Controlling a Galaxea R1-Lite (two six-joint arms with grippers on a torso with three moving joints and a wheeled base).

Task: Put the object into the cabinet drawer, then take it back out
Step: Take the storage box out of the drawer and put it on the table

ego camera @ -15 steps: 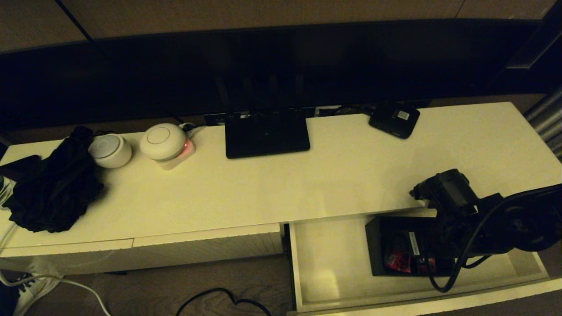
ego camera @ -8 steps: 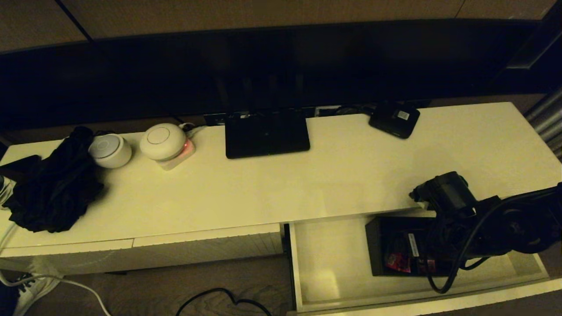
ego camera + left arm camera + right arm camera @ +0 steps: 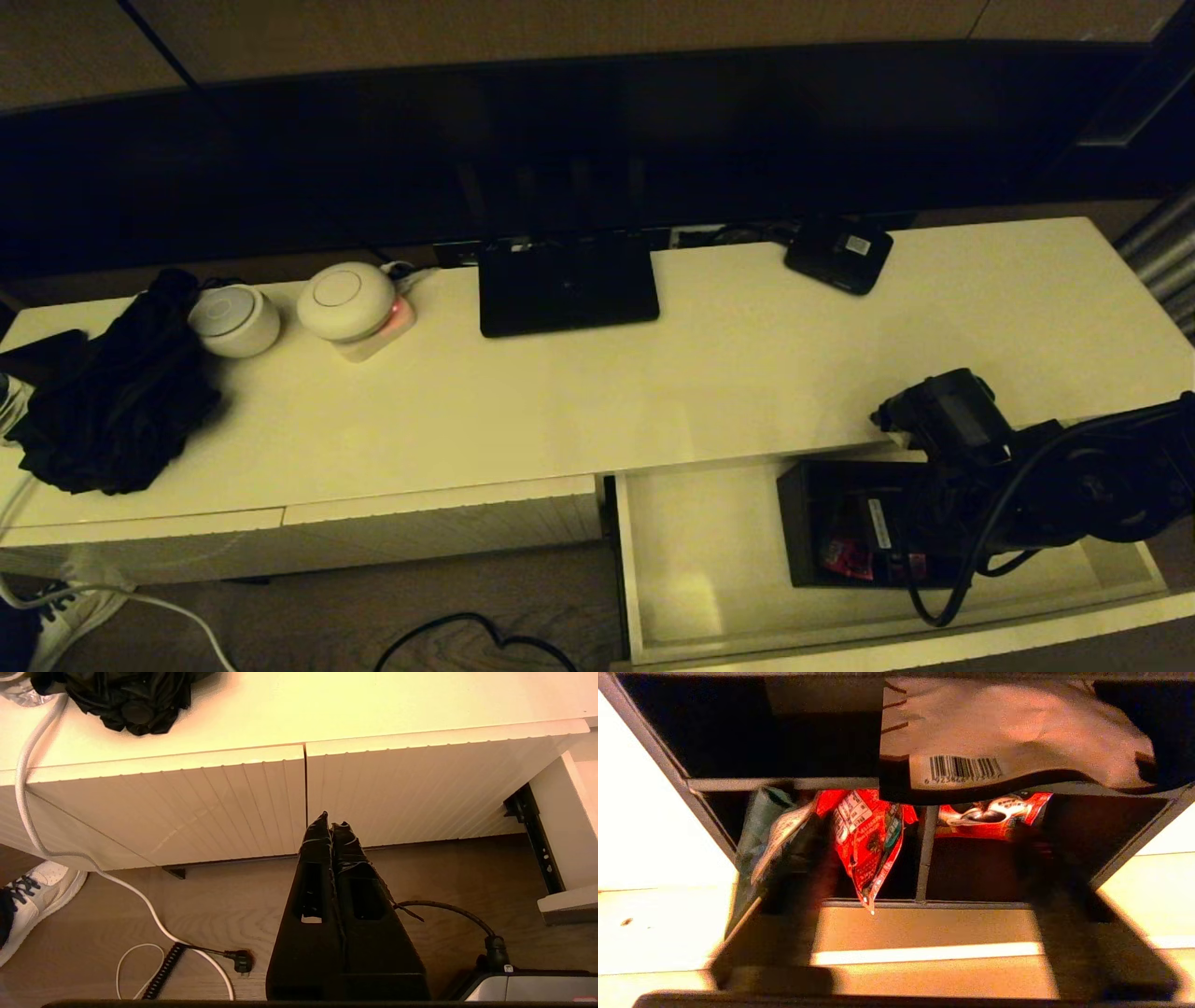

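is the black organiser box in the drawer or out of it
In: the organiser box sits on the floor of the open drawer, right gripper over it.

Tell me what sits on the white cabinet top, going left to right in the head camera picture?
Black cloth → small white round gadget → bigger white round gadget → flat black router → small black box with a white label.

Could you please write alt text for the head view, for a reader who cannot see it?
The right gripper reaches into the black rectangular organiser box, which sits in the open cream-white drawer of a long pale cabinet. On the cabinet top are a flat black router and two round white devices.
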